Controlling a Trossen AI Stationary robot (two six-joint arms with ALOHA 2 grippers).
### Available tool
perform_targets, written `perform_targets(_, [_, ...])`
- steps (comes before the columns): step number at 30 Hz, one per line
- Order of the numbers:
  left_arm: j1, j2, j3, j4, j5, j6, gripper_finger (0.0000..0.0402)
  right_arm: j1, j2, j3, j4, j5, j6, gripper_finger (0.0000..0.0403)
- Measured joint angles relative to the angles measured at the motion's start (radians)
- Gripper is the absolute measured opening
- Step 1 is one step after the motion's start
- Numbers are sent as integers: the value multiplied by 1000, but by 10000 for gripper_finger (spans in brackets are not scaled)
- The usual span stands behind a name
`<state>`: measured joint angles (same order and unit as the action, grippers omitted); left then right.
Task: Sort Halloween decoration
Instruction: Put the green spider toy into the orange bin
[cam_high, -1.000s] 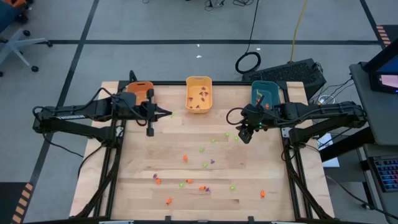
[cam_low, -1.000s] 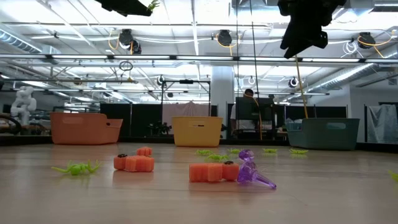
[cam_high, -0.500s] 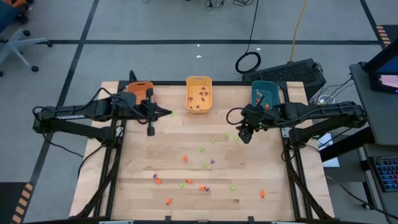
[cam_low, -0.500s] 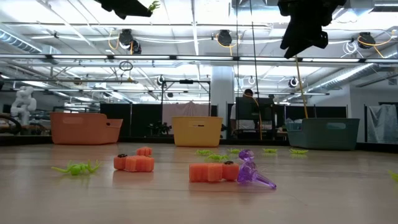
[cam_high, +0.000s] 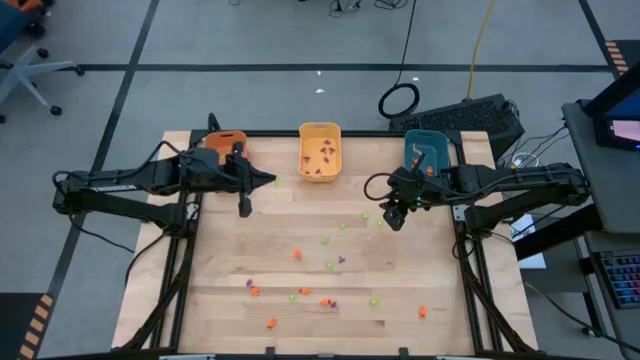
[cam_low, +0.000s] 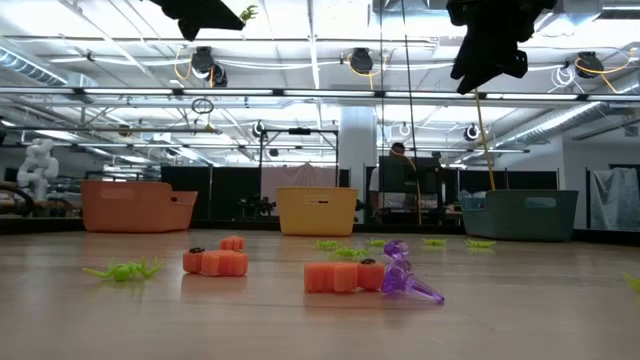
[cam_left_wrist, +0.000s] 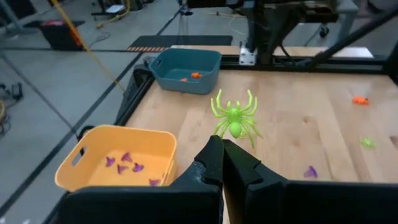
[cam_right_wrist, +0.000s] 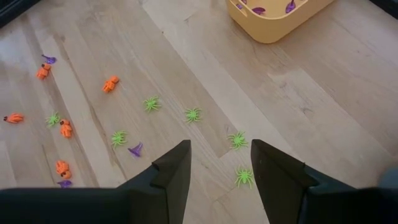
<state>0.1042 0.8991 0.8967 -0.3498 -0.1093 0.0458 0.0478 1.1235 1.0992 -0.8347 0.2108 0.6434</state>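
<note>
One light green spider (cam_left_wrist: 234, 117) clamped in left gripper (cam_left_wrist: 222, 151) fingers: featherlight, springy legs, pinch the body; right gripper (cam_right_wrist: 219, 163) fingers apart, 3 o'clock

Orange bin (cam_high: 222, 146), yellow bin (cam_high: 320, 150), teal bin (cam_high: 427, 151) along far edge of wooden table (cam_high: 220, 260).

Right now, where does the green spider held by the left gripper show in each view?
High: green spider at the left gripper tip, beside the yellow bin.
Low: top left, spider.
Left wrist: centre, spider in shut fingertips.
Right wrist: not in it.
Shared landmark: the yellow bin.
</note>
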Motion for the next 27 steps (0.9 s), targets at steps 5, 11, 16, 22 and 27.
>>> perform_targets(5, [0, 0, 0, -14, -107, -86, 0, 0, 0, 0, 0, 1, 0, 155])
perform_targets(11, [0, 0, 0, -131, -253, -167, 0, 0, 0, 0, 0, 1, 0, 155])
perform_targets(16, [32, 0, 0, -308, -313, -308, 0, 0, 0, 0, 0, 2, 5, 155])
perform_targets(22, [136, 0, 0, -494, -352, -508, 0, 0, 4, 0, 0, 19, 7, 155])
perform_targets(27, [263, 0, -9, -539, -367, -546, 0, 0, 11, 0, 0, 26, 3, 155])
